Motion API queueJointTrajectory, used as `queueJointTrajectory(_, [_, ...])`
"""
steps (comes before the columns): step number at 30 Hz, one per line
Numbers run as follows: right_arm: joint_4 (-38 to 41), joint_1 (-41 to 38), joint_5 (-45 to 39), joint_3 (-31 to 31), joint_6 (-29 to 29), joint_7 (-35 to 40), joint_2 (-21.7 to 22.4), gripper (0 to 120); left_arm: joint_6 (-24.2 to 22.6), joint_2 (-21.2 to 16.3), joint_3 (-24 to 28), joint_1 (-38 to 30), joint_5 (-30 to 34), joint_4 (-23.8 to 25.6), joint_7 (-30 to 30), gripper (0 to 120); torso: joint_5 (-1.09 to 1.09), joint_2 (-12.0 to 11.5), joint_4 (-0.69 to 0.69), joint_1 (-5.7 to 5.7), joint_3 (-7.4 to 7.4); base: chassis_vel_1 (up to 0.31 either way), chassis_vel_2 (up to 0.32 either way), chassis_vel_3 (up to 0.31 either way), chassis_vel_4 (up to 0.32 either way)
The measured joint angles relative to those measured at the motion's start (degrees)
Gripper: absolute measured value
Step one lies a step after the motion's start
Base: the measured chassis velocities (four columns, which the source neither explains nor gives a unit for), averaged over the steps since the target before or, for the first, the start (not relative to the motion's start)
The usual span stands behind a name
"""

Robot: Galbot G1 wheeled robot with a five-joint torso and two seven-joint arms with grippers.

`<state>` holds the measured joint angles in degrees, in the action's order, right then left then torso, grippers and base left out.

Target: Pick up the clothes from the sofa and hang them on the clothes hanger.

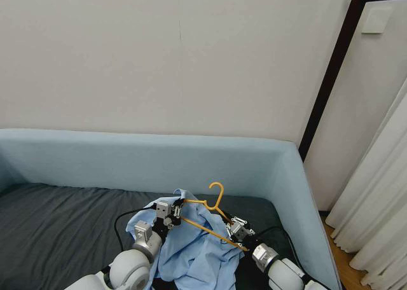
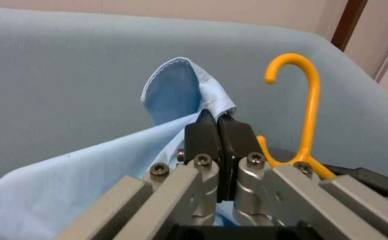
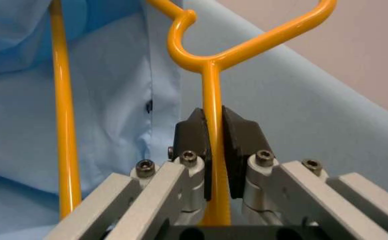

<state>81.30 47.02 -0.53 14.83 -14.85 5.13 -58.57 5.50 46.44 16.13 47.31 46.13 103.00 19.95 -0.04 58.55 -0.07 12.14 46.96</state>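
My left gripper (image 1: 166, 214) (image 2: 217, 123) sits just left of the orange plastic hanger (image 1: 221, 192) (image 2: 309, 115) (image 3: 211, 85), its pads pressed together on a fold of the light-blue button shirt (image 1: 197, 255) (image 2: 80, 170) (image 3: 114, 100). My right gripper (image 1: 236, 226) (image 3: 211, 120) is at the hanger's right end, pinching one of its rods. The shirt drapes under and around the hanger, bunched below it on the dark seat of the pale-blue sofa (image 1: 159, 163); the hanger's hook points up toward the backrest.
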Motion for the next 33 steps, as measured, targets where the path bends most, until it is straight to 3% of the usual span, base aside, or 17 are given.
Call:
queueJointTrajectory(20, [-5.53, -6.82, 4.63, 5.05, 3.66, 1.1, -6.09, 5, -0.87, 1.73, 1.66, 0.59, -3.31, 1.44, 0.66, 0, 0.0, 0.0, 0.0, 0.0, 0.0, 0.0, 0.0, 0.0, 0.0])
queueJointTrajectory(30, [-4.8, -7.5, 2.57, 4.13, 4.06, 2.18, -5.5, 5, 0.16, 0.46, -0.76, 3.69, -5.5, 1.75, 0.25, 0, 0.01, 0.0, 0.02, 0.0, -0.01, 0.0, 0.0, 0.0, 0.0])
queueJointTrajectory(33, [-3.48, -7.47, 2.35, 2.94, 3.35, 2.43, -4.53, 5, 0.42, 0.87, -1.07, 4.06, -6.1, 1.67, 0.62, 11, 0.0, 0.0, -0.01, 0.0, 0.0, 0.0, 0.0, 0.0, 0.0])
